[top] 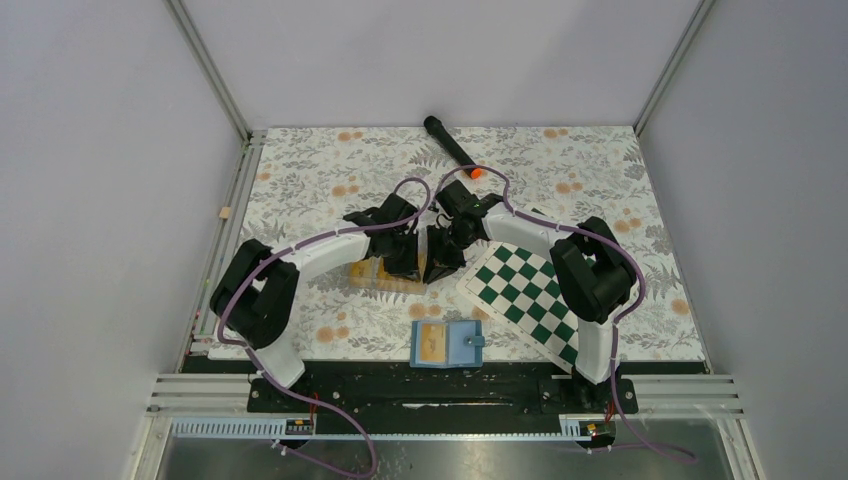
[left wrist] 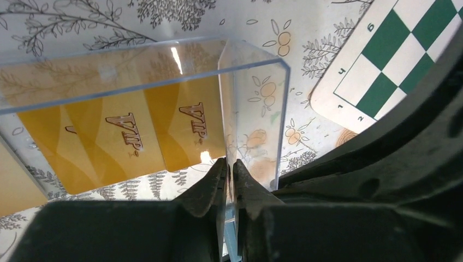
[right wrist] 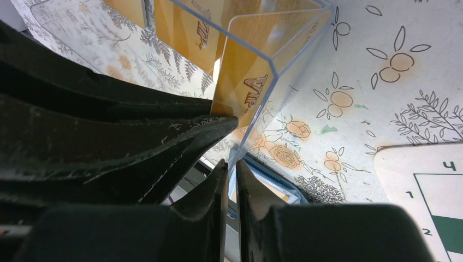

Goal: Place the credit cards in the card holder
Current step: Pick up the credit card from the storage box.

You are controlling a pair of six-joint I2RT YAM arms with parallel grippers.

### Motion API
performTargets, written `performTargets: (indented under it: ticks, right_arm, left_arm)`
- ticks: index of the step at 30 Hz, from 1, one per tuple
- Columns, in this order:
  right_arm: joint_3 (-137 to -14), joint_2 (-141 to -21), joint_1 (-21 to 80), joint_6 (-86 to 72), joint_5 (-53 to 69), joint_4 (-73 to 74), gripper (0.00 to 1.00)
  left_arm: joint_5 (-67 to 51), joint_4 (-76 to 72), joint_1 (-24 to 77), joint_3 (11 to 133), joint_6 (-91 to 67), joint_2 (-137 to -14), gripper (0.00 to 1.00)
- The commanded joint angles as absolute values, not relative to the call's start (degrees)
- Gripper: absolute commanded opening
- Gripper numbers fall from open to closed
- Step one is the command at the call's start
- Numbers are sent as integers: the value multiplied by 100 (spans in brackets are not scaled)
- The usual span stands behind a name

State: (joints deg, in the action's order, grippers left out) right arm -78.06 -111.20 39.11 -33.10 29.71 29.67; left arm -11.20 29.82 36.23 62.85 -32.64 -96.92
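Several orange-yellow credit cards [left wrist: 125, 136] marked VIP lie in a clear plastic tray [left wrist: 254, 114] on the floral mat. One card [right wrist: 248, 87] lies flat near the tray's end wall. My left gripper [left wrist: 230, 164] is shut on a thin wall of the tray. Beside it, my right gripper [right wrist: 232, 164] is shut on the tray's clear wall too. From above both grippers [top: 405, 262] [top: 440, 262] meet at the tray [top: 380, 274]. The blue card holder [top: 447, 343] lies open near the front edge, a card [top: 430, 341] showing in its left half. Its edge [right wrist: 273, 180] shows under the right fingers.
A green and white chessboard [top: 525, 295] lies tilted to the right of the tray, its corner [left wrist: 382, 60] close to the right gripper. A black flashlight with an orange tip [top: 450, 145] lies at the back. Walls enclose the mat on three sides.
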Motion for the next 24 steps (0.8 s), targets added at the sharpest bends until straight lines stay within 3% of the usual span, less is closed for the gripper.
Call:
performTargets:
  ticks: [1,4,8,18,24]
  right_arm:
    - [-7732,-11119,4018,-3224,3001,2998,15]
    - [-7743,-11090,4018,-3220,2987,2998,15]
    - [-7719,-10972,4015,-3223,2953,3000,20]
    - [-7476,-9726,3909,-3346,2710,2998,55]
    - [-6808,-8580,3610,-3442,2950,2909,66]
  left_arm:
    - [-1295,2615,3557,6166,-3479,-9470,8]
    - [-1174,2696,3551,6148,-3436,-9523,0]
    - [-1079,2715,3551,6152,-3436,-9443,0]
    - [-467,3110,3551,6422,-3444,-7925,0]
    - [-701,2842,3544,5779,-3779,-6457,0]
